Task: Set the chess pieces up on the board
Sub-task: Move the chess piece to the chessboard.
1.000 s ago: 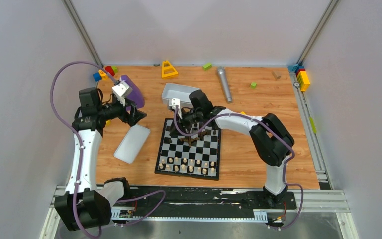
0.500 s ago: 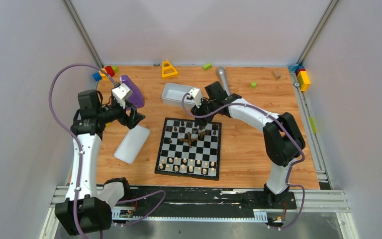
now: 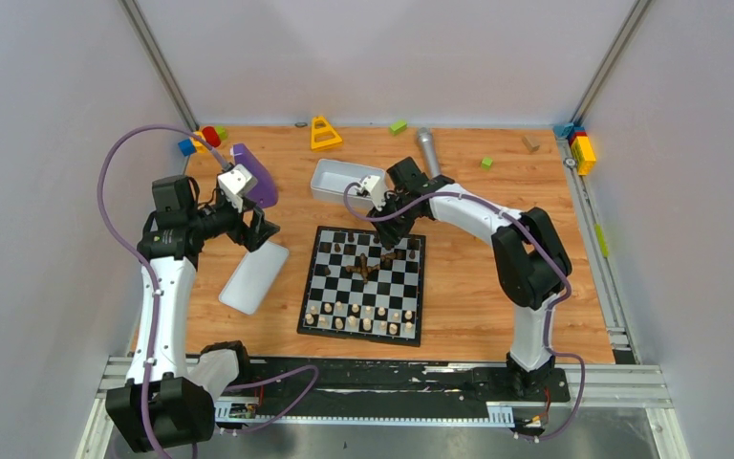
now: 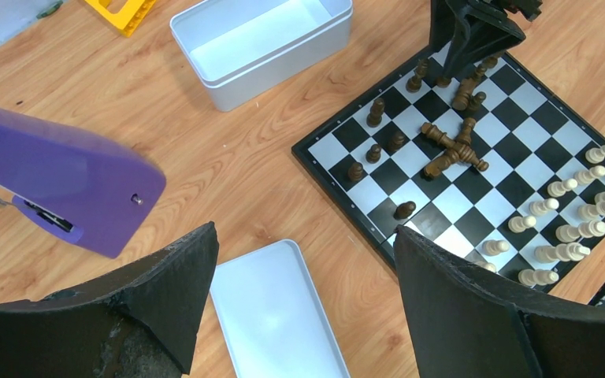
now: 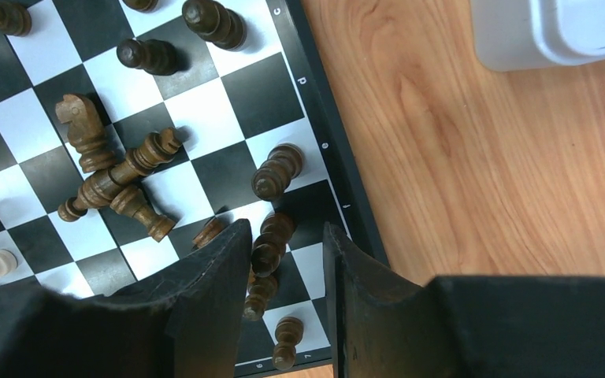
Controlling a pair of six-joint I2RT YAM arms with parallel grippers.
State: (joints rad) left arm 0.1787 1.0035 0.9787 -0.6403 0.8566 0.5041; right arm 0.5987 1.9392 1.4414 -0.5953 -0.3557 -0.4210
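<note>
Right gripper (image 5: 286, 236) half-open astride a dark piece (image 5: 268, 248) on the board (image 5: 236, 94). Left gripper (image 4: 306, 232) spread wide, holding nothing

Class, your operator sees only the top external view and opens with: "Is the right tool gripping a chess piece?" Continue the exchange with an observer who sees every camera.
Observer: In the right wrist view, the right tool has its fingers apart around one dark piece, with bare board showing between it and one finger.
Operator: Are the crossed dark pieces mid-board standing?
Observer: No; the left wrist view shows them lying on their sides.
Operator: And the left tool?
Observer: Wide open and empty; the white lid shows between its fingers.
</note>
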